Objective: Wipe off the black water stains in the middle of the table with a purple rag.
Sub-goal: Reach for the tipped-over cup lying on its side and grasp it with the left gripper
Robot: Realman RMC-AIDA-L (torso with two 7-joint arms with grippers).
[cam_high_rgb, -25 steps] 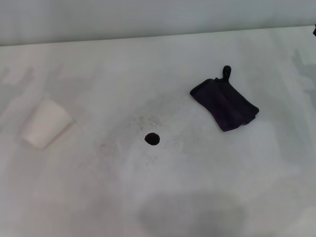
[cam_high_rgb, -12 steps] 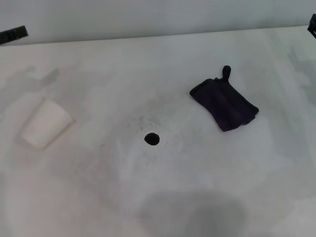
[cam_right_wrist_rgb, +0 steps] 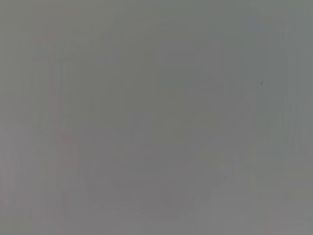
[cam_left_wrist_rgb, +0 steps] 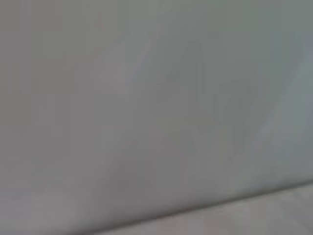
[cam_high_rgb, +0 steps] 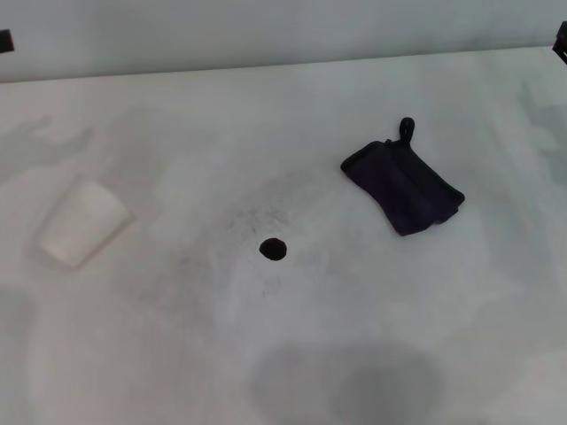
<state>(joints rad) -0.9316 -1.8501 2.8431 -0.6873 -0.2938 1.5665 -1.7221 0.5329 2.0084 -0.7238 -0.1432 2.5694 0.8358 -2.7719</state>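
Task status: not started. No wiping is evident, and every step remains: grasp the cloth, carry it to the blot, wipe.

Layout, left to right in the head view:
- Left gripper (cam_high_rgb: 4, 41): only a dark sliver shows at the far left edge, above the back of the table (cam_high_rgb: 292, 354). Whether its fingers are spread or pressed together cannot be told.
- Pale cup (cam_high_rgb: 81, 221): lies on its side on the left part of the table, well apart from everything else.
- Black water stain (cam_high_rgb: 273, 249): one small round blot near the table's middle, intact, with faint grey speckling around it.
- Purple rag (cam_high_rgb: 403, 184): lies folded and flat, right of and behind the stain, clearly apart from it, its loop pointing toward the back edge. Nothing touches it.
- Right gripper (cam_high_rgb: 561, 42): a dark fragment at the far right edge; finger state cannot be told.

Visibility limits: both arms are almost wholly cut off. The wrist views show only blank grey surface, without fingers or task objects.
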